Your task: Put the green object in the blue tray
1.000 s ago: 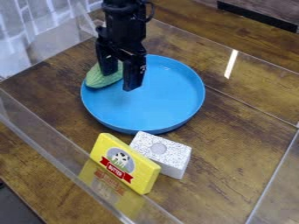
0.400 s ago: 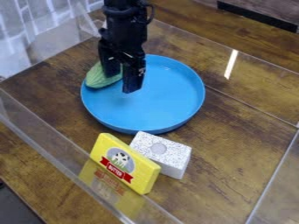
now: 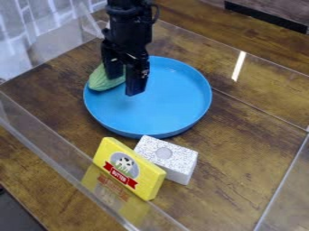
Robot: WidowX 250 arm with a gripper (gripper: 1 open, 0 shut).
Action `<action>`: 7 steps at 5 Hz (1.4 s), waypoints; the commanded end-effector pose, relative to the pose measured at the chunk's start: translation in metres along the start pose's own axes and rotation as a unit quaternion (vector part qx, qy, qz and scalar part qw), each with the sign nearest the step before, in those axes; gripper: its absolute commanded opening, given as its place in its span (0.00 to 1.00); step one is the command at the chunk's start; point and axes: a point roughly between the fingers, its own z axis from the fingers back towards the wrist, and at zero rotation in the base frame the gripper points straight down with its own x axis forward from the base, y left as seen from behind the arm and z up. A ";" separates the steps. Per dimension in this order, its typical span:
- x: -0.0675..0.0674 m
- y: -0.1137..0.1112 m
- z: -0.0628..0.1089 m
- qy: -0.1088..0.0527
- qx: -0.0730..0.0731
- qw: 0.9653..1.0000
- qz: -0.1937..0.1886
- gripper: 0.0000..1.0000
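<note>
The blue tray [image 3: 163, 106] is a large round dish in the middle of the wooden table. The green object [image 3: 99, 81] lies at the tray's far left edge, on or against the rim, and is partly hidden behind my fingers. My gripper [image 3: 123, 76] points straight down over that spot. Its two black fingers [image 3: 136, 78] stand apart, open, with one finger at the green object and the other over the tray floor. I cannot tell whether a finger touches the lump.
A yellow box [image 3: 129, 168] and a white patterned block [image 3: 167, 158] lie side by side in front of the tray. Clear acrylic walls [image 3: 49, 149] fence the table's front and left sides.
</note>
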 end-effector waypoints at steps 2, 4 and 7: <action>0.010 0.008 0.028 -0.035 0.022 0.999 -0.006 1.00; 0.012 0.008 0.036 -0.041 0.026 0.999 -0.014 1.00; 0.012 0.005 0.046 -0.051 0.023 0.998 -0.010 1.00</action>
